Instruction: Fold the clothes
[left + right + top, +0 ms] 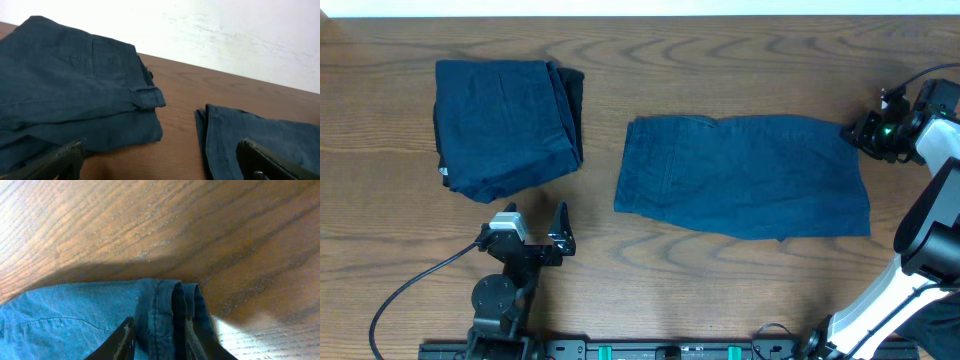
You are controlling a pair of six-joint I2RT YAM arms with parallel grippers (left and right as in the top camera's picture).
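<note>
A folded navy bundle (505,125) lies at the back left; in the left wrist view it (65,90) fills the left side. A second navy garment (740,175) lies spread flat in the middle, its left edge showing in the left wrist view (260,130). My left gripper (560,235) is open and empty, well above bare wood in front of the bundle, jaws wide apart (160,165). My right gripper (860,132) is at the flat garment's far right corner. Its fingers (159,337) are part open around a bunched fold of that garment's hem (165,305).
The wooden table (620,260) runs to a white wall at the back (225,30). The left arm's cable (410,285) trails across the front left. The right arm's white links (930,230) stand at the right edge.
</note>
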